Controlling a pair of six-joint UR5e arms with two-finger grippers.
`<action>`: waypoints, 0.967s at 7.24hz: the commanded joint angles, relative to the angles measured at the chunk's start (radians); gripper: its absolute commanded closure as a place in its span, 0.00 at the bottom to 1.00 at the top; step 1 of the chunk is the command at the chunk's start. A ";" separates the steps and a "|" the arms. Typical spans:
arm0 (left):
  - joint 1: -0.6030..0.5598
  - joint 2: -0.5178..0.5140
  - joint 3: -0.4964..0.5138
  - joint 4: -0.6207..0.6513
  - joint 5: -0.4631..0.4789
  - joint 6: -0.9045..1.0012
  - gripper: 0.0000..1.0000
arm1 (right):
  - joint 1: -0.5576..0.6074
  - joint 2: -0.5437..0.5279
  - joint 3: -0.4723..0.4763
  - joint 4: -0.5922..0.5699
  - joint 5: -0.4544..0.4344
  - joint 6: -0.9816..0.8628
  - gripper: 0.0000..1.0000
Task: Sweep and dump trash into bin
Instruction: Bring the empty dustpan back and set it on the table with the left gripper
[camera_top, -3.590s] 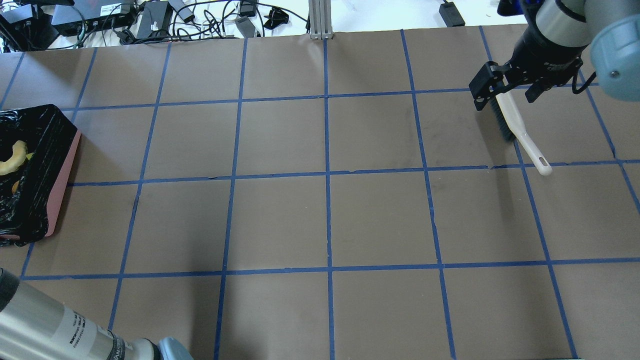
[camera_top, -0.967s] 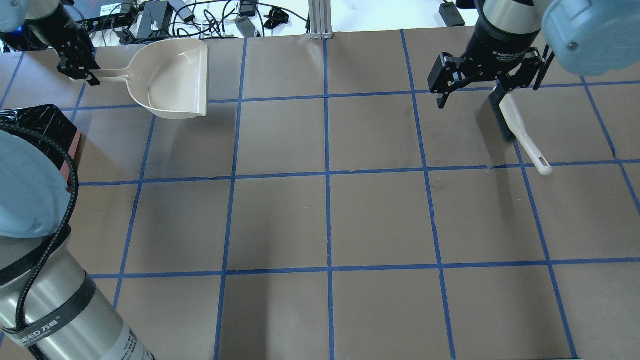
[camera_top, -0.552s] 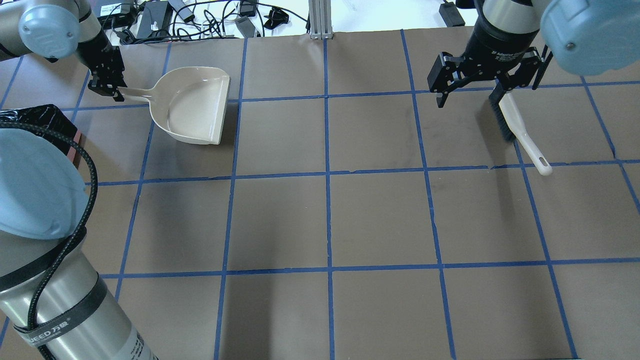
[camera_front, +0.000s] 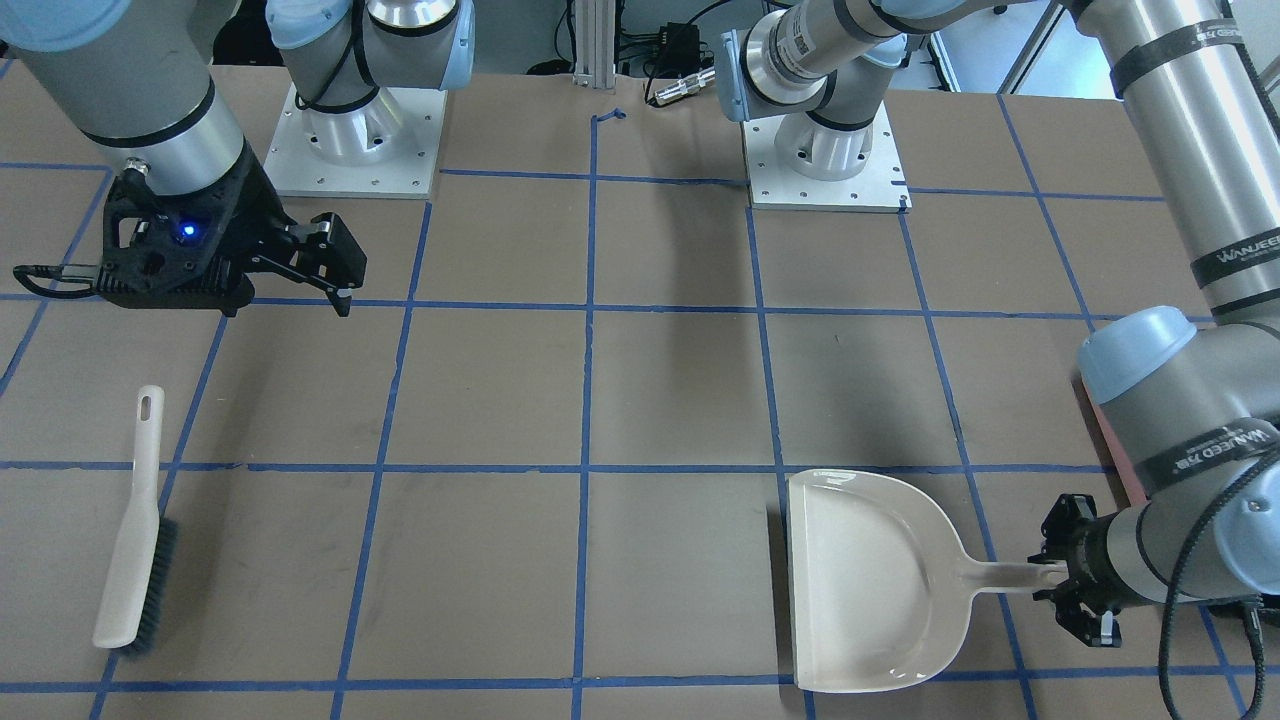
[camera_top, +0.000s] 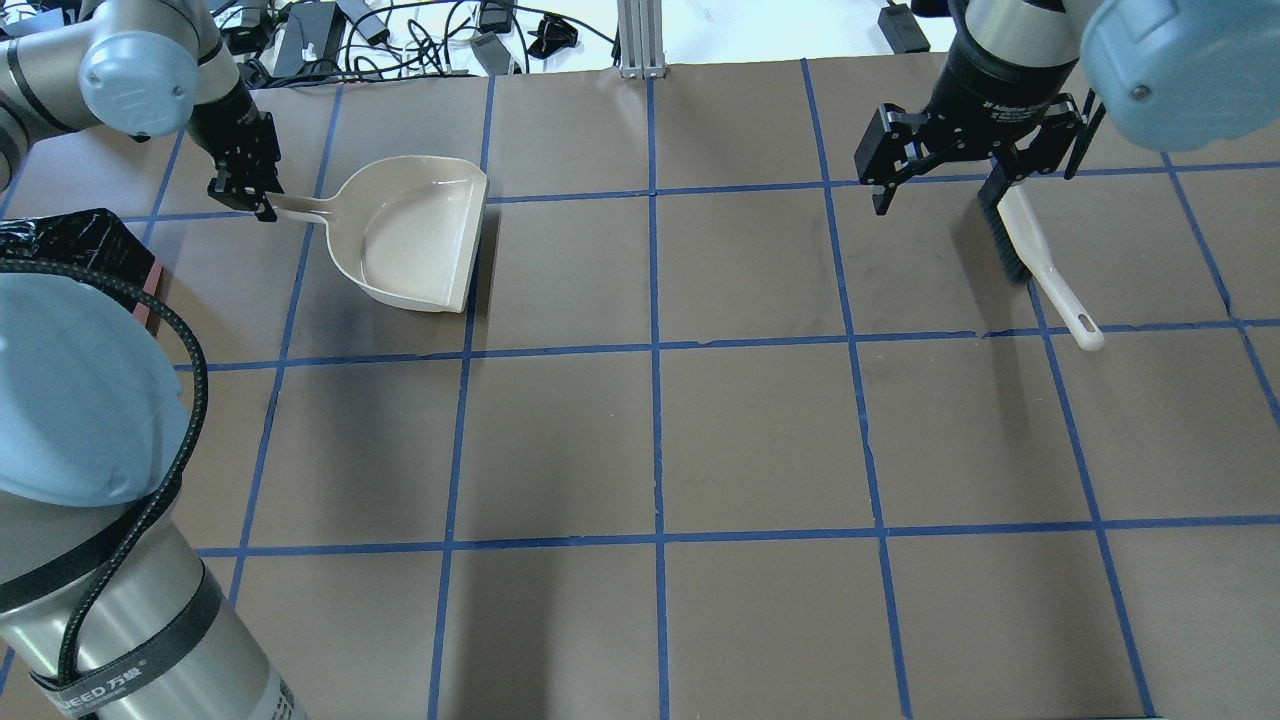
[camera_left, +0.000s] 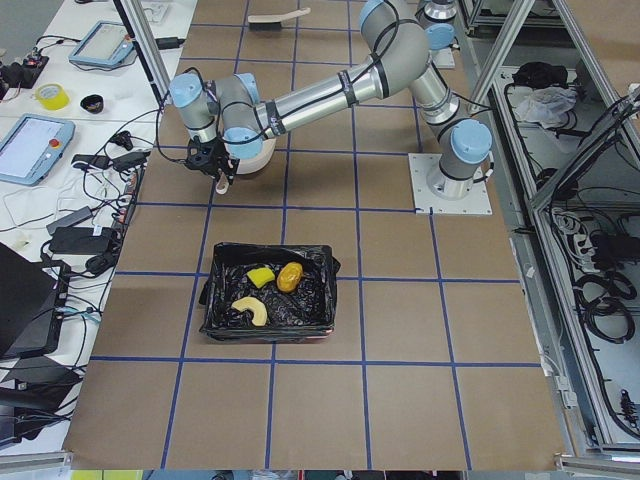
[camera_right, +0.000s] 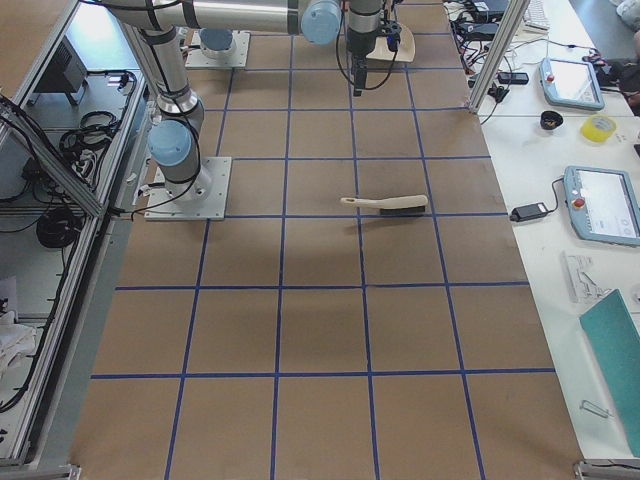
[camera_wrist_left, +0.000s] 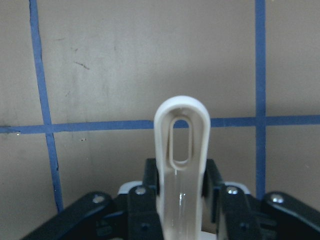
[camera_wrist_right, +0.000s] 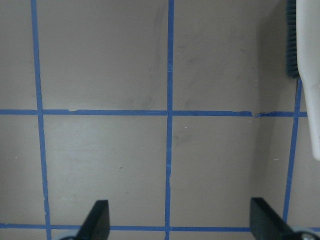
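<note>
The left gripper (camera_top: 258, 200) was clamped on the dustpan (camera_top: 420, 240) handle, far left of the worktop (camera_top: 650, 450). The right gripper (camera_top: 935, 200) hung wide open just beside the brush (camera_top: 1022, 232).

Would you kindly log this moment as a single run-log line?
left hand shut on dustpan | right hand open, empty | brush on table | trash in bin

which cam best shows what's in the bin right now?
Exterior left: it looks straight into the bin, with the lump, slice and sponge all visible inside. Overhead shows only a black corner behind the left arm; front-facing shows only a pink edge. The other views miss it.
</note>
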 joint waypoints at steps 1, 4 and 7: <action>-0.003 0.017 -0.036 0.029 -0.003 -0.032 1.00 | -0.002 0.003 0.007 0.002 -0.001 -0.009 0.00; -0.003 0.030 -0.084 0.039 0.002 -0.033 1.00 | -0.002 -0.002 0.007 0.002 -0.001 -0.009 0.00; -0.010 0.060 -0.174 0.111 0.002 -0.030 1.00 | -0.002 0.001 0.008 0.011 0.001 -0.009 0.00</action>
